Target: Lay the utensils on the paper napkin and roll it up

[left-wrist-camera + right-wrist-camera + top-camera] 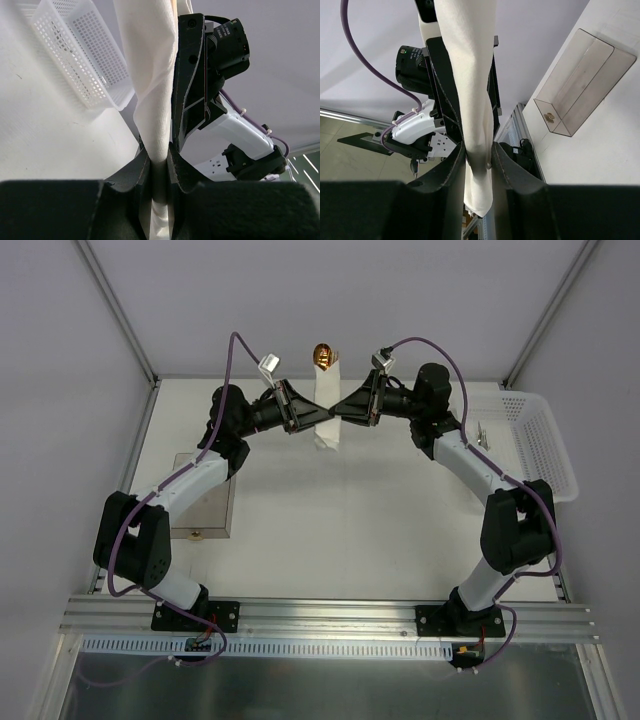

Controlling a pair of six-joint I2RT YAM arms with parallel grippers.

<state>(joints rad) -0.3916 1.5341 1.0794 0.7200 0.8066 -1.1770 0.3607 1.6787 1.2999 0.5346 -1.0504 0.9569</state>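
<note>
Looks basically finished. Seeing the paper napkin (327, 390) wound into a long white tube, apparently lifted off the table, sitting right between the two sets of fingers. Can spot a gold tip of the utensils (322, 355) poking out the far end, well beyond both grips, so guessing at cutlery wrapped inside. Got the left gripper (159, 165) clamped tight on the roll, squeezing the paper narrow between the pads. Same deal with the right gripper (477, 157) from the opposite side: closed onto the tube, pinching it thin. Can't judge the neatness of the short tail on the near side of the fingers. Probably just leaves setting the bundle down without letting it unroll.
</note>
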